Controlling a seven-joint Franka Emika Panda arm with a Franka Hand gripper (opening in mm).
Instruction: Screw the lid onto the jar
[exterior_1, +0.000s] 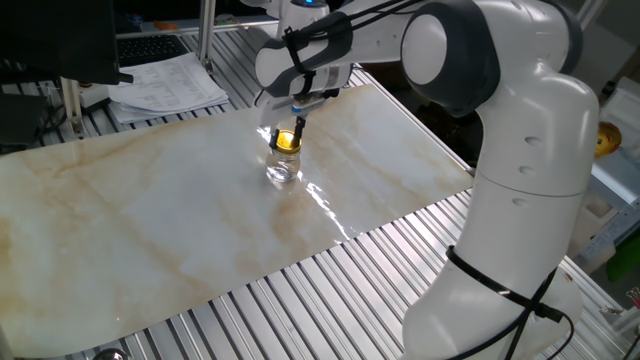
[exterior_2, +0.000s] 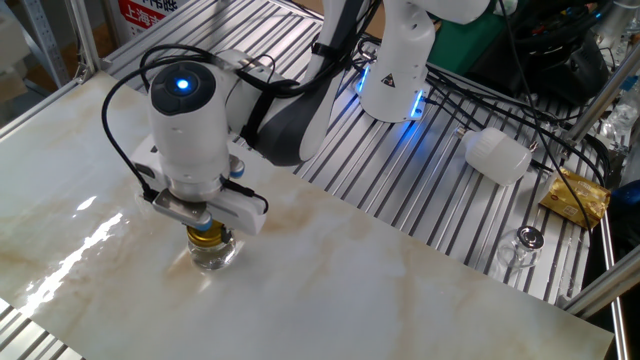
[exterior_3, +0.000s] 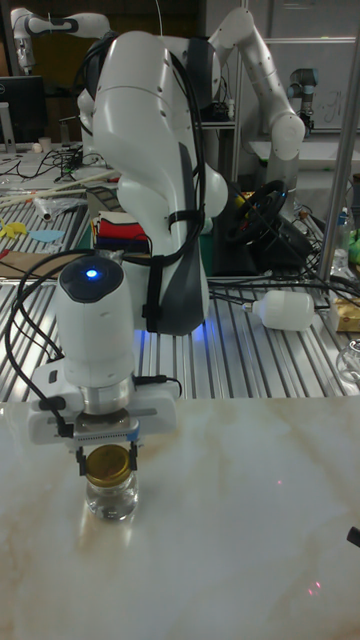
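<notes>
One gold lid (exterior_3: 108, 463) pinched in the jaws, sitting on the jar (exterior_3: 111, 497).
White light bulb and papers (exterior_1: 165, 85) lie well off the marble worktop (exterior_1: 150, 220); nothing blocks.

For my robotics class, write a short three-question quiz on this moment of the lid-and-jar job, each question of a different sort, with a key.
1. True or false: the lid sits on top of the jar.
2. Multiple choice: the gripper is A) open above the marble board, B) shut on the lid, C) lying on the papers.
3. Fill in: the jar stands on the ____ board.

Key: 1 true; 2 B; 3 marble.
</notes>
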